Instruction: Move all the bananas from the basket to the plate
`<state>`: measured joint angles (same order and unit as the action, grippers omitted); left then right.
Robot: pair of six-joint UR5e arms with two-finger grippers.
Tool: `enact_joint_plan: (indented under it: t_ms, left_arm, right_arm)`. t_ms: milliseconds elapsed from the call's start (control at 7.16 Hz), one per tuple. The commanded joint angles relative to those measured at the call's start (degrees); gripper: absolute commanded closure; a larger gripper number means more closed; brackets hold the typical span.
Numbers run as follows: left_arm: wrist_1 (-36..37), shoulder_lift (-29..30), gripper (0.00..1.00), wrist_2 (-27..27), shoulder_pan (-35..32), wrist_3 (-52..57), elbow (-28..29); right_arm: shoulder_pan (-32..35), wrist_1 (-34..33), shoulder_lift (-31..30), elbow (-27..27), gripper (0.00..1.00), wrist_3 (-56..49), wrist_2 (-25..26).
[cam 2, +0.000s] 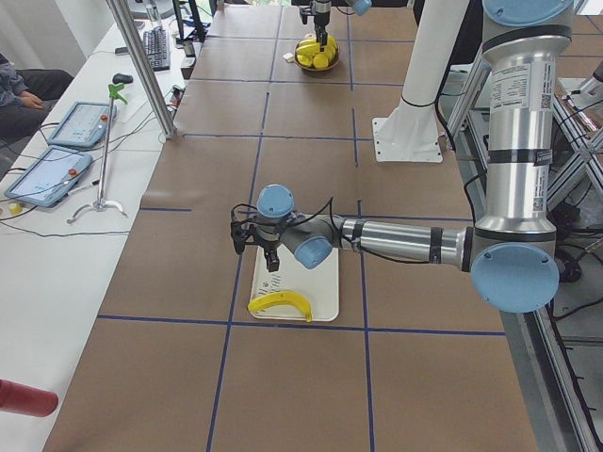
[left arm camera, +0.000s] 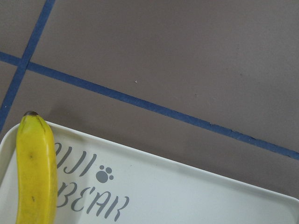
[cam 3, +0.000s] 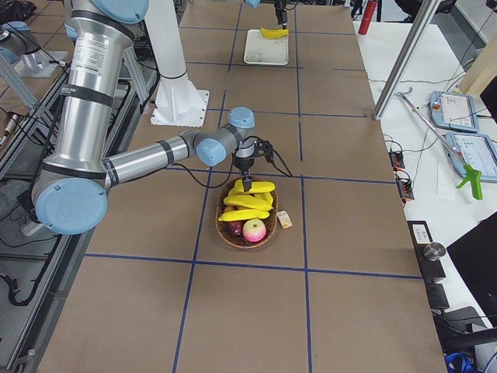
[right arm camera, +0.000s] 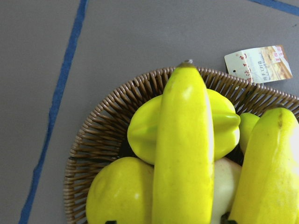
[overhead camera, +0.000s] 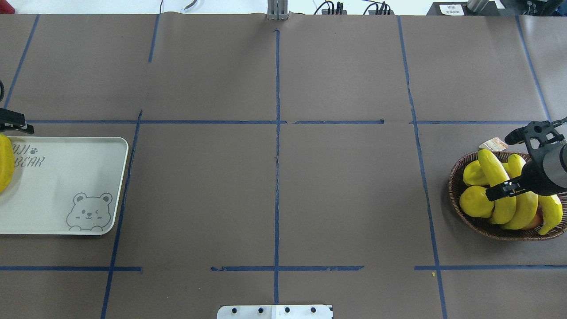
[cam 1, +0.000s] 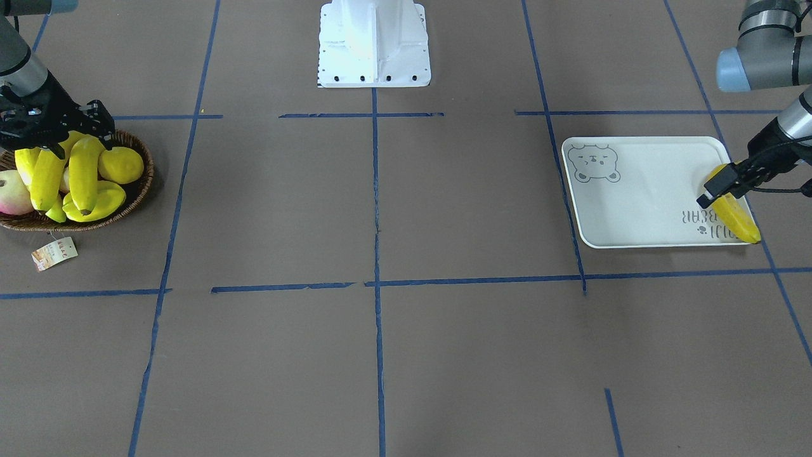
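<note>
Overhead exterior, items listed left to right, positions given from the white base mount (overhead camera: 274,311) at the near desk edge.

1. Plate (overhead camera: 66,186): white tray with bear print, far left of the mount. It holds one banana (overhead camera: 4,161) lying flat along its outer short edge, beside the lettering. By count, one of four is delivered.
2. Left gripper (cam 1: 722,185): far left of the mount, just above that banana's end. Its fingers are spread. The wrist view shows the banana resting on the plate with nothing gripping it.
3. Desk (overhead camera: 199,199): brown paper with a blue tape grid, directly ahead of the mount.
4. Basket (overhead camera: 456,186): dark wicker, far right of the mount, with a paper tag (overhead camera: 492,144) at its far rim. Contents: three bananas, a star fruit (overhead camera: 470,173), a lemon (overhead camera: 474,201) and a pinkish round fruit (cam 1: 13,193).
5. Right gripper (overhead camera: 498,167): over the basket, fingers spread wide, one to each side of the top banana (right arm camera: 184,154), not yet pinching.

Handling note: the step in hand looks like the grasp on the top banana. It is best closed at mid-length, across the narrow width, then raised straight up. The banana lies across the star fruit and against its neighbour bananas, which could roll or be dragged out.
</note>
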<state>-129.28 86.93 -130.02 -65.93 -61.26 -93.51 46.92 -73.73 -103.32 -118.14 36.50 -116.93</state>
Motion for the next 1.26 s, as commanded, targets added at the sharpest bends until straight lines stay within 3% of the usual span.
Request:
enact_joint_plan:
  t_ms: [0, 279, 558, 838, 1117]
  left_arm:
    - [-0.2, 0.0, 0.00, -0.1, 0.0, 0.0, 0.0]
    - [-0.2, 0.0, 0.00, -0.1, -0.1, 0.0, 0.0]
    - [-0.2, 0.0, 0.00, -0.1, 0.0, -0.1, 0.0]
    - [-0.2, 0.0, 0.01, -0.2, 0.0, -0.1, -0.1]
    - [-0.2, 0.1, 0.00, -0.4, 0.1, -0.3, -0.3]
  right_arm:
    - [-0.3, 0.0, 0.5, 1.4, 0.28, -0.4, 0.3]
    - [-0.3, -0.4, 2.7, 3.1, 0.52, -0.4, 0.3]
    - [-0.1, -0.4, 2.7, 2.7, 0.84, -0.5, -0.1]
    - [1.6, -0.6, 1.8, -0.2, 0.91, -0.7, -1.5]
    - [8.9, -0.8, 2.4, -3.9, 0.89, -0.7, -11.8]
